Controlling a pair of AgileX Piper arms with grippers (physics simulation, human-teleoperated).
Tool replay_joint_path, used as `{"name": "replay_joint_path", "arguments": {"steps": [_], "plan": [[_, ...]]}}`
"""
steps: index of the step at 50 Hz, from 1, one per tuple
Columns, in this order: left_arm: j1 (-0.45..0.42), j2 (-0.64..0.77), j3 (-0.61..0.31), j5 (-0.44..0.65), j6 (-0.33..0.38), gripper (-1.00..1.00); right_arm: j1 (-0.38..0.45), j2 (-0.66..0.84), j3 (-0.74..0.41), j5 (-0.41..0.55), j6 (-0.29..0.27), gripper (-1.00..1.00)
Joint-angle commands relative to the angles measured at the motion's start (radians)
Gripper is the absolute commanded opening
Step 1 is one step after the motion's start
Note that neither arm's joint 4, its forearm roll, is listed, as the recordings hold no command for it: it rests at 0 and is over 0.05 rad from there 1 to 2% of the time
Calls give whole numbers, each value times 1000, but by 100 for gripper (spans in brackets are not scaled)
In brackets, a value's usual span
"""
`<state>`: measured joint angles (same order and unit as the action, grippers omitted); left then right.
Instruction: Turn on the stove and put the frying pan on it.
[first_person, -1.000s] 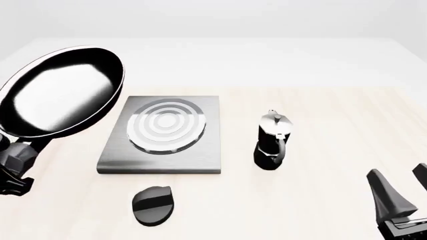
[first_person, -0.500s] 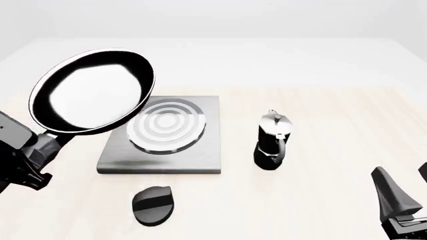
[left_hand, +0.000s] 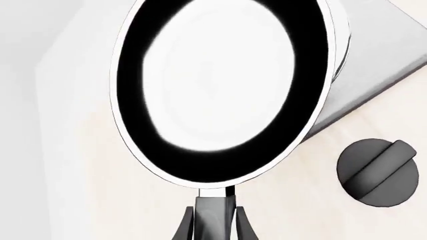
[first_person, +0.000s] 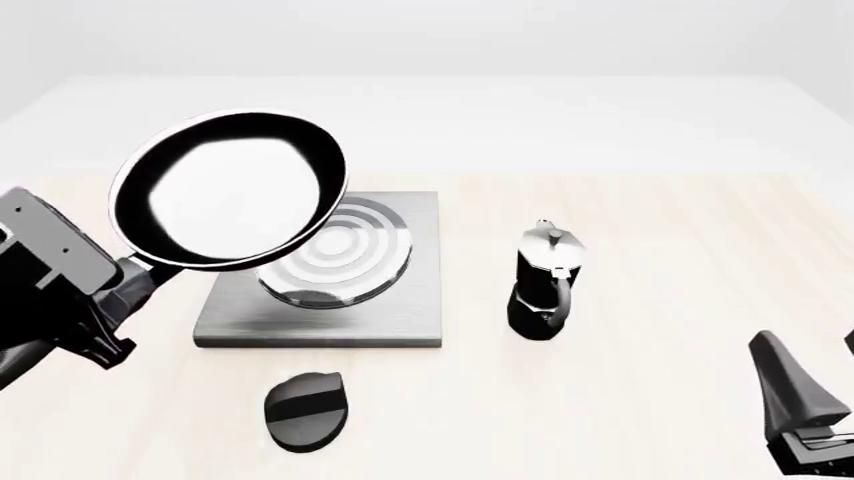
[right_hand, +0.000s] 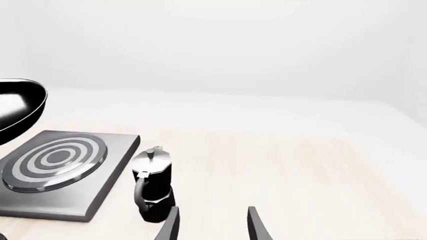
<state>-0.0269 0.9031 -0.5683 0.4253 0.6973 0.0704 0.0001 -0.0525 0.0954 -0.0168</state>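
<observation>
Pale wood worktop (first_person: 641, 400) is shared by a moka pot (first_person: 545, 282) right of the stove (first_person: 324, 290) and a knob (first_person: 306, 410) before it. The frying pan (first_person: 230, 190) is held aloft over the stove's left edge, its handle clamped by the left claw (left_hand: 213, 222). The right claw (right_hand: 212, 225) is spread, empty. No writing is seen.

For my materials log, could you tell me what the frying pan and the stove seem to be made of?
Frying pan: apparently glossy black coated metal, since its base mirrors bright white light, with a black rim. Stove: seemingly brushed grey metal, matte with faint streaks; burner rings look polished silver.
</observation>
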Motion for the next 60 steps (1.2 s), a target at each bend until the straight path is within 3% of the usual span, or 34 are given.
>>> {"name": "replay_joint_path", "arguments": {"steps": [1, 25, 44, 60], "plan": [[-35, 42, -38, -48, 22, -100, -10, 0, -1, 0, 4, 100], [-79, 154, -19, -164, 62, -100, -29, 0, 14, -11, 10, 100], [-151, 221, -91, -170, 34, -100, -49, 0, 19, -10, 8, 100], [-172, 296, -40, -264, 59, -100, -71, 0, 27, -13, 8, 100]]}}
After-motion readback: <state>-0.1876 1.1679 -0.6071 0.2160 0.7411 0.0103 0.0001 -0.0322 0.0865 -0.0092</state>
